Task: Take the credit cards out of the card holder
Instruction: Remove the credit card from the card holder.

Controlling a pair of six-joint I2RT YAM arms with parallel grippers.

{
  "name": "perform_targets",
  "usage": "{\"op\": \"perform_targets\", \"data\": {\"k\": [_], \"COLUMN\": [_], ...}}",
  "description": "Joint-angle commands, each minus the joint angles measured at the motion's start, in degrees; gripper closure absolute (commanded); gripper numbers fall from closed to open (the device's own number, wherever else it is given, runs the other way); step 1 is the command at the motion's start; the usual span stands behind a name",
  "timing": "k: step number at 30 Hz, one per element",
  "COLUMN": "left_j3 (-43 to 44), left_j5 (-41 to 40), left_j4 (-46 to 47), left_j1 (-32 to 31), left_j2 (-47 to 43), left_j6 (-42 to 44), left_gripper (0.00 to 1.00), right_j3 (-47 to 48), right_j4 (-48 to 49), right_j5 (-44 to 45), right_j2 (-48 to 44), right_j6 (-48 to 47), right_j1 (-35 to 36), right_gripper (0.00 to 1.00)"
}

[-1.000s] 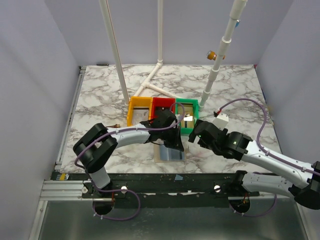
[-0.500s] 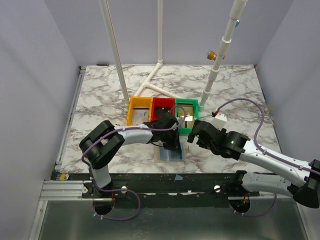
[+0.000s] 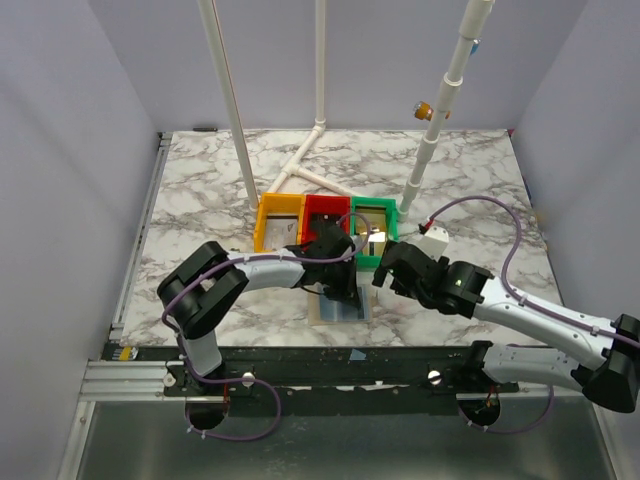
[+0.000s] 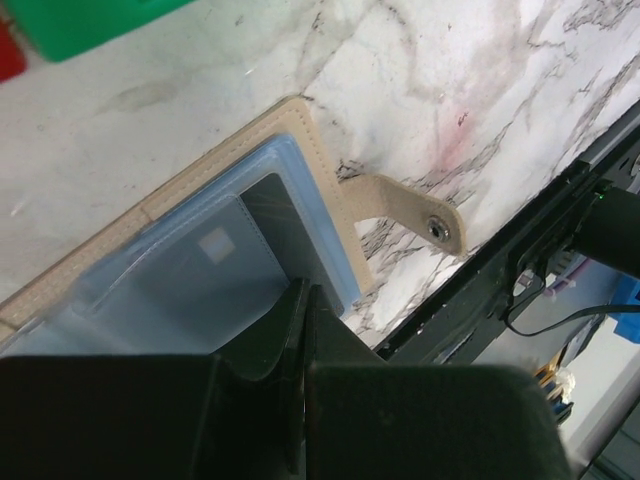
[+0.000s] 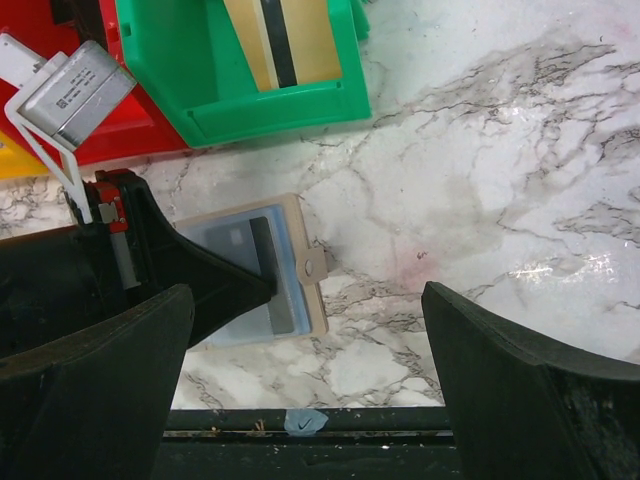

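Note:
The card holder (image 3: 338,308) lies open near the table's front edge, with a tan border and a pale blue inside. It also shows in the left wrist view (image 4: 200,260) and the right wrist view (image 5: 235,245). A dark card (image 4: 272,212) sits in its blue pocket. My left gripper (image 4: 303,292) is shut, its tips down against that card; whether they grip it is hidden. A gold-tan credit card (image 5: 285,40) with a black stripe lies in the green tray (image 5: 270,115). My right gripper (image 5: 310,330) is open and empty, just right of the holder.
Yellow (image 3: 278,222), red (image 3: 325,212) and green (image 3: 375,222) trays stand in a row behind the holder. White pipes (image 3: 318,175) rise at the back. The holder's snap tab (image 4: 420,215) points to the right.
My right gripper has hardly moved. My left gripper has shifted slightly down onto the holder's open inside.

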Motion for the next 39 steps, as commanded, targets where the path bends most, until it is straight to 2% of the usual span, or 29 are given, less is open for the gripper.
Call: {"op": "perform_targets", "data": {"k": [1, 13, 32, 33, 35, 39], "left_j3": [-2.9, -7.8, -11.8, -11.9, -12.2, -12.6], "left_j5": [-3.4, -3.8, -4.6, -4.6, -4.5, -4.5], "left_j4": [-2.3, -1.3, -1.5, -1.5, -1.4, -1.4], "left_j1": [1.1, 4.0, 6.1, 6.2, 6.4, 6.8], "left_j2": [-2.1, -5.7, -11.0, -11.2, -11.7, -12.4], "left_j6": [1.5, 1.5, 1.3, 1.3, 1.3, 1.2], "left_gripper": [1.00, 1.00, 1.00, 1.00, 1.00, 1.00], "right_j3": [0.1, 0.2, -0.5, -0.6, -0.4, 0.0], "right_j4": [1.4, 3.5, 13.1, 13.6, 14.6, 16.0], "right_j5": [-0.4, -1.9, -12.0, -12.3, -13.1, -13.9], "right_j2": [0.8, 3.3, 11.5, 12.0, 13.1, 14.9], "right_j6": [-0.7, -2.3, -6.3, -6.3, -6.2, -6.2], "right_j1": [-0.1, -0.1, 0.5, 0.6, 0.9, 1.4], "right_gripper": [0.00, 0.00, 0.04, 0.06, 0.15, 0.44]}}
